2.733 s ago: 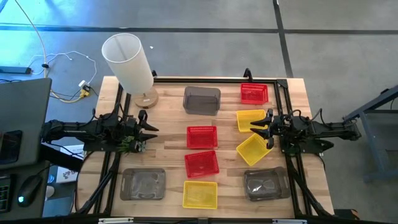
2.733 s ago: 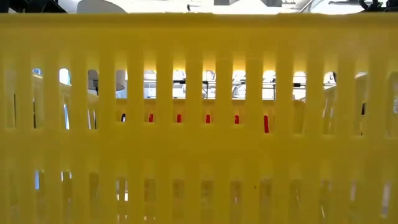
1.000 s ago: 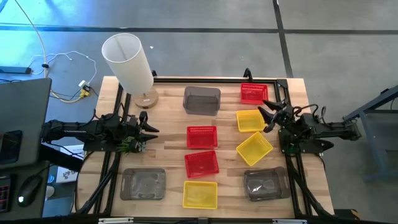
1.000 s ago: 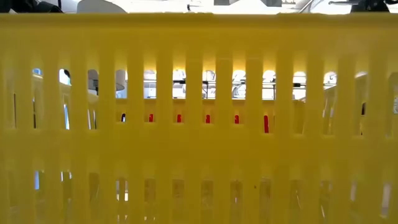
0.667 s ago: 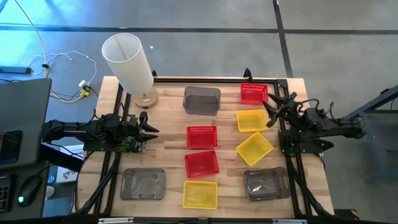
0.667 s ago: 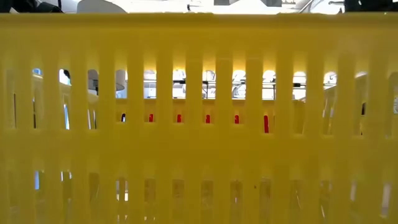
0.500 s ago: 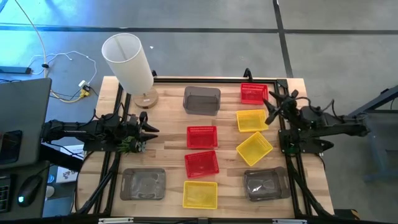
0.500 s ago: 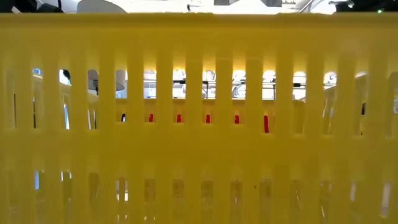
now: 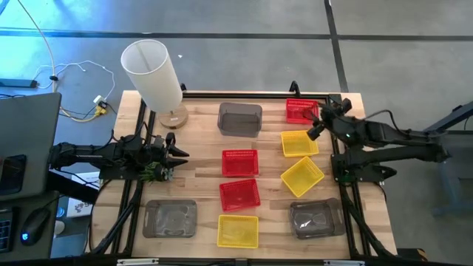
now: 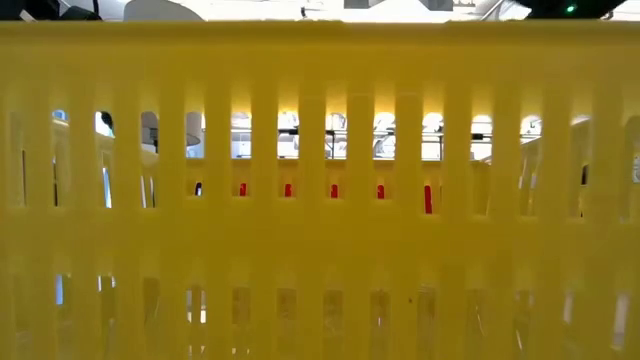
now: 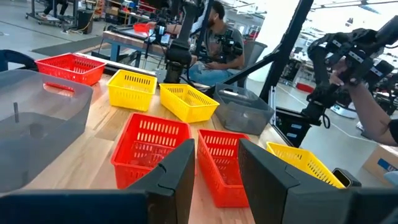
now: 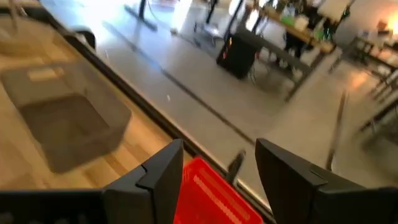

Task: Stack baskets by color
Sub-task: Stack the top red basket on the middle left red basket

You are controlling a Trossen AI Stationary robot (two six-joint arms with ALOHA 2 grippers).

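On the wooden table [image 9: 199, 159], nine baskets are spread unstacked. Beside the far-corner red basket [image 9: 301, 110], well away from the white cylinder [image 9: 153, 74], the right gripper [image 9: 319, 123] has been swung over from the yellow baskets [image 9: 298, 142], jaws wide and empty, suggesting red is targeted next. Near the cylinder, the left gripper [image 9: 176, 154] is kept parked, parted, empty.
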